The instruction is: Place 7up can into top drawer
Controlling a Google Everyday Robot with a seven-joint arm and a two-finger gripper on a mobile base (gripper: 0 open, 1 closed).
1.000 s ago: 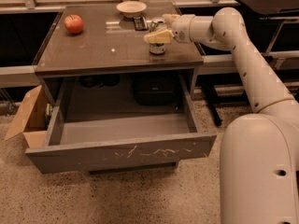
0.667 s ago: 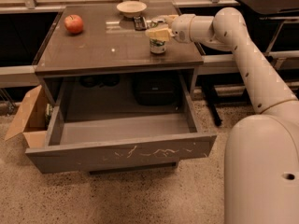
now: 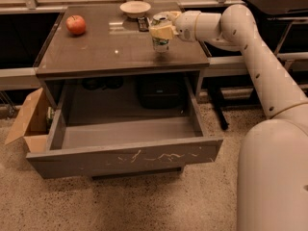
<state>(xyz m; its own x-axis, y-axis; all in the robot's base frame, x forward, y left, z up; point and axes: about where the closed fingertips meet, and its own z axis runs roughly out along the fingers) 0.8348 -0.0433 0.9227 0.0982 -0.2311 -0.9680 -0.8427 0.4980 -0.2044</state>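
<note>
Near the right edge of the grey glossy-topped desk (image 3: 106, 52), toward its front corner, we hold our cream two-finger gripper (image 3: 162, 31) clamped around the upright green-and-white 7up can (image 3: 161, 43), with the open grey top drawer (image 3: 125, 158) below the front edge.

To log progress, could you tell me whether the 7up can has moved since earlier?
Yes; the 7up can, held by the gripper, has been lifted slightly off the desk.

A red apple (image 3: 76, 24) sits upper left; a white bowl (image 3: 135, 7) and dark remote (image 3: 143, 23) lie top centre, left of the gripper (image 3: 161, 31); a cardboard box (image 3: 30, 121) stands mid-left.
</note>
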